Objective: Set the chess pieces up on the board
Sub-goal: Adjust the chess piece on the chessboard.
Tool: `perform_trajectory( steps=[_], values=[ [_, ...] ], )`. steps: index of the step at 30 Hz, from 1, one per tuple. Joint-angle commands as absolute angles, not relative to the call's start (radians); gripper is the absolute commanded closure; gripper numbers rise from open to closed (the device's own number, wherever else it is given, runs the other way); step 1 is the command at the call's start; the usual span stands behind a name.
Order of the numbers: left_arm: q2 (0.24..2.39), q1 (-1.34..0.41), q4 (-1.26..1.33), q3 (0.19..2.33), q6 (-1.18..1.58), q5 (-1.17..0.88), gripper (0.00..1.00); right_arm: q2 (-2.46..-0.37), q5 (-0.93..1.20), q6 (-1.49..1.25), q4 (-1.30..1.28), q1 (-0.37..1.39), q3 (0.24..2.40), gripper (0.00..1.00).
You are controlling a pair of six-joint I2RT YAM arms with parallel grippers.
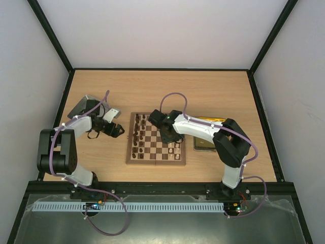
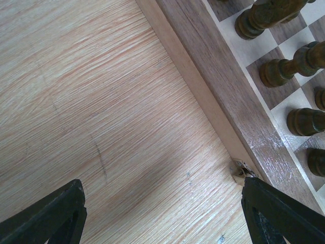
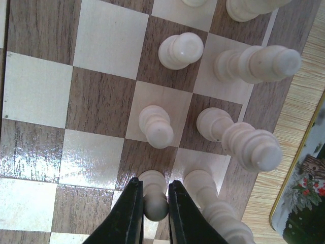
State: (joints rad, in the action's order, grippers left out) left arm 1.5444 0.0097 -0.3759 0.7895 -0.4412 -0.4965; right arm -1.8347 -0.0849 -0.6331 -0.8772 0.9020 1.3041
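Right pincer [image 3: 154,190] snug around cream pawn [image 3: 155,206] on the board [image 3: 101,46].

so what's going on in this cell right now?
Two arms are setting up a chess game. The right gripper is closed on the head of a cream pawn that stands on the board near its right edge, among other cream pieces standing there. Dark pieces stand along the board's left side. The left gripper is open and empty, hovering over the table just beside the board's left edge.
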Motion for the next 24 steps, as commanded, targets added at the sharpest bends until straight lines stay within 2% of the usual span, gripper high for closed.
perform_trajectory(
  steps=[1,18,24],
  values=[
    [1.554,0.008,-0.375,0.785,-0.446,-0.499,0.16,-1.847,-0.092,-0.618,-0.873,0.895,1.289,0.91],
    [1.560,0.008,-0.377,0.785,-0.445,-0.499,0.16,-1.846,-0.096,-0.620,-0.883,0.894,1.321,0.93],
    [1.562,0.008,-0.377,0.786,-0.446,-0.500,0.16,-1.850,-0.086,-0.616,-0.883,0.894,1.314,0.91]
  ],
)
